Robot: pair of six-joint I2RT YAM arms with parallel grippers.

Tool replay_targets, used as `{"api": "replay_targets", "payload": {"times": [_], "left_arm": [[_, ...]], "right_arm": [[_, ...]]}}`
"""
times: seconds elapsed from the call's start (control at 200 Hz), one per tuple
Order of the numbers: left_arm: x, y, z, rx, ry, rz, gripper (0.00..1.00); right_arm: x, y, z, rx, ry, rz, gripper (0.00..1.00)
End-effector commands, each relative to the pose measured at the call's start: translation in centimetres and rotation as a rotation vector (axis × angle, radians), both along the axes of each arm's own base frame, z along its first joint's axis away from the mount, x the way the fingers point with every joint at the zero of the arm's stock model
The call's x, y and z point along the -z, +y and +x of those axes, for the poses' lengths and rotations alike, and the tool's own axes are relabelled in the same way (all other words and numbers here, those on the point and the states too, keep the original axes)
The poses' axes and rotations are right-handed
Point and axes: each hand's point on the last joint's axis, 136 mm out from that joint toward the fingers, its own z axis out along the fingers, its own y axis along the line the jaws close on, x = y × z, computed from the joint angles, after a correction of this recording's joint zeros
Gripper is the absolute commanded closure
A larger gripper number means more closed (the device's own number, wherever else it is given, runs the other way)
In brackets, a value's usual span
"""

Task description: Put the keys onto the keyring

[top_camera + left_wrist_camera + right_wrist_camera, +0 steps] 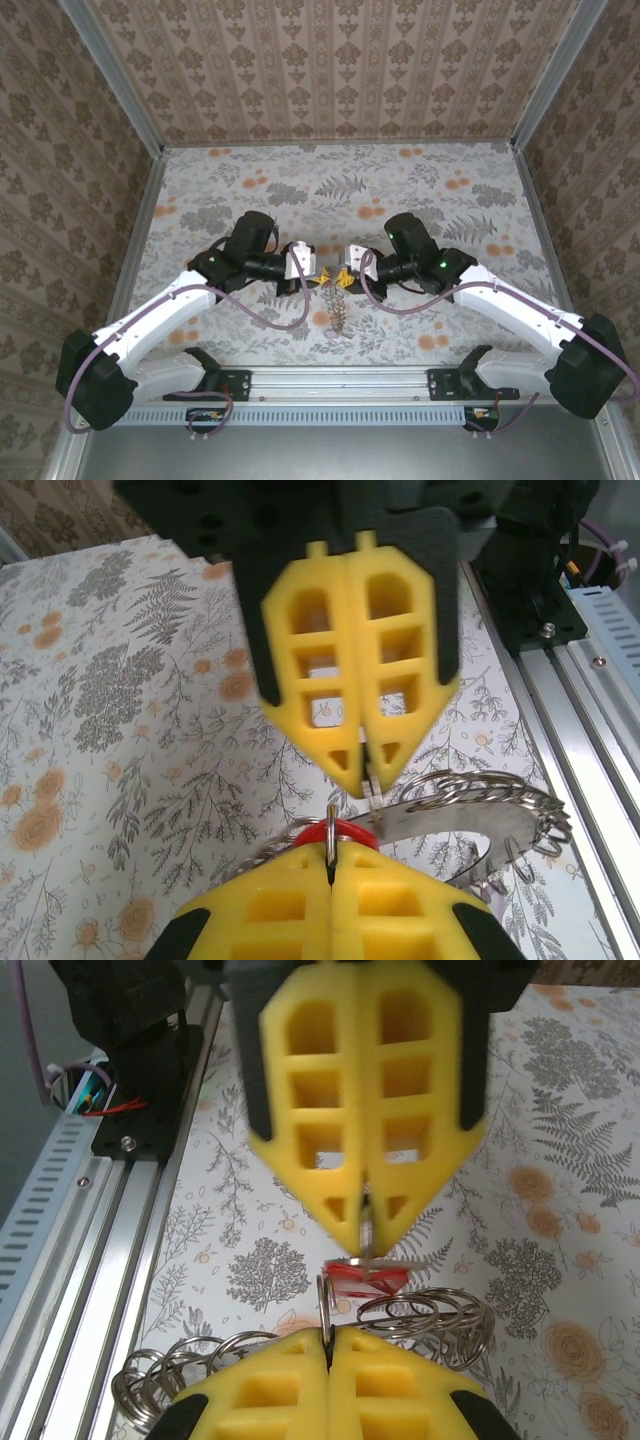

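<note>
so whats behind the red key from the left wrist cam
Grey loops of the keyring curve off right, over the floral table. The lower part of the red key is hidden behind the shut left gripper.

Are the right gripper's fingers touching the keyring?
Touching. The right wrist view shows a loop of the keyring pinched in the seam between the shut fingers of the right gripper.

The left gripper (323, 273) and right gripper (343, 277) crowd each other tip to tip; table (340, 180) beyond lies open.
</note>
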Motion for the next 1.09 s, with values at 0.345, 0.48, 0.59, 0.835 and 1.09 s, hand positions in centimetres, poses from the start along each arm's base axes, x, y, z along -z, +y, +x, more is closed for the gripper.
{"api": "replay_targets", "payload": {"times": [0.345,0.48,0.59,0.835,1.09], "left_arm": [[0.0,-0.7,-0.1,0.052,-0.101,0.025,1.00],[-0.2,-0.9,-0.3,0.070,-0.115,0.019,1.00],[-0.4,-1.0,-0.6,0.087,-0.123,0.016,1.00],[-0.4,-1.0,-0.8,0.115,-0.152,0.025,1.00],[0.1,-1.0,-1.6,0.177,-0.175,0.057,1.00]], "right_arm": [[-2.2,0.9,-0.4,-0.070,0.049,0.067,1.00],[-1.7,0.9,-0.4,-0.072,0.064,0.045,1.00],[-1.4,0.9,-0.6,-0.082,0.077,0.034,1.00],[-0.5,0.5,-1.0,-0.094,0.102,-0.011,1.00],[-0.1,0.2,-0.7,-0.085,0.095,-0.045,1.00]]}}
